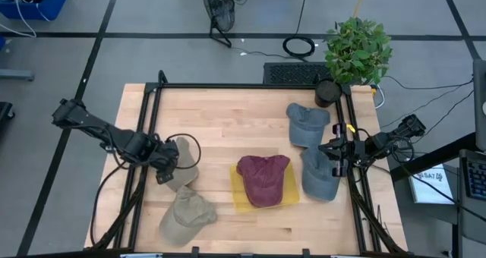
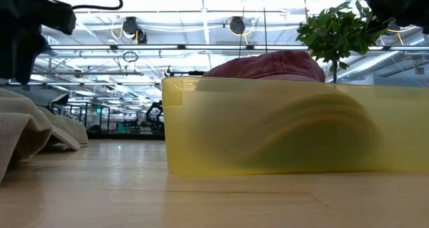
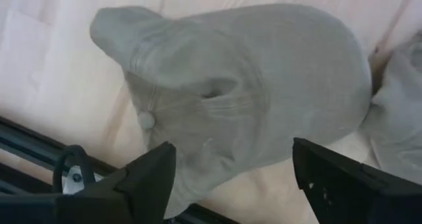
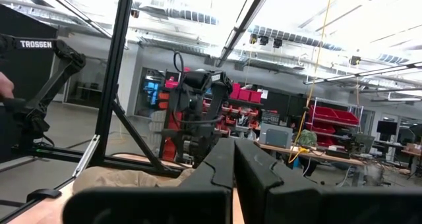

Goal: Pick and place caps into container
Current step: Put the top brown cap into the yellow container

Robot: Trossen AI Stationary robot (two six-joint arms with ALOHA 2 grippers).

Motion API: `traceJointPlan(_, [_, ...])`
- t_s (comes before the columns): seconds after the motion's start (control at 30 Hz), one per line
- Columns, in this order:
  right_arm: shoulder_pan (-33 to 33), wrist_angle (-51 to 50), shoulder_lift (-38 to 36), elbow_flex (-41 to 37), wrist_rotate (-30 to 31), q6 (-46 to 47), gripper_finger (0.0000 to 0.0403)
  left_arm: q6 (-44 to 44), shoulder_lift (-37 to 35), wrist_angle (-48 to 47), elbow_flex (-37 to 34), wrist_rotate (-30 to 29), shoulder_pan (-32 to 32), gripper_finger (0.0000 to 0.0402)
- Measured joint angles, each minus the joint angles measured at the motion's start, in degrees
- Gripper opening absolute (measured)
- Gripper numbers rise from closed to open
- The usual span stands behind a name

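Observation:
My left gripper [image 1: 165, 165] [image 3: 231, 181] is open and hangs over a khaki cap [image 1: 184, 161] [image 3: 250, 85] near the table's left side. Its fingers stand on either side of the cap's crown, and I see no touch. A second khaki cap [image 1: 186, 215] lies closer to the near edge. The yellow tray [image 1: 237, 199] [image 2: 288, 131] sits mid-table with a maroon cap [image 1: 263, 179] [image 2: 268, 65] heaped in it. Two grey-blue caps [image 1: 307, 124] [image 1: 319, 176] lie at the right. My right gripper [image 1: 332, 153] [image 4: 234, 165] is shut, level, between those two caps.
A black pot [image 1: 328, 92] with a leafy plant [image 1: 357, 49] stands at the far right corner. A black metal frame [image 1: 152, 129] runs along the table's edges. The yellow tray lies between the khaki caps and the grey-blue ones.

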Motion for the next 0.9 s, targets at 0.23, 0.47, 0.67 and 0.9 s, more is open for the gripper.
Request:
traceJointPlan(0.23, [0.00, 0.00, 0.00, 0.00, 0.00, -0.05, 0.0000, 1.30, 0.00, 6.54, -4.09, 4.44, 0.02, 0.0314])
traceJointPlan(0.47, [0.02, -0.02, 0.00, 0.00, 0.00, 0.07, 0.0000, 3.28, 0.43, 7.21, -7.51, 4.71, 0.17, 0.0315])
traceJointPlan(0.67, [0.00, -0.04, 0.02, 0.00, 0.00, 0.03, 0.0000, 4.18, 0.66, 7.28, -7.57, 4.37, 2.94, 0.0315])
traceJointPlan(0.9, [0.00, -0.07, 0.04, 0.00, 0.00, 0.01, 0.0000, 7.99, 0.66, 10.52, -10.37, 4.24, 8.30, 0.0315])
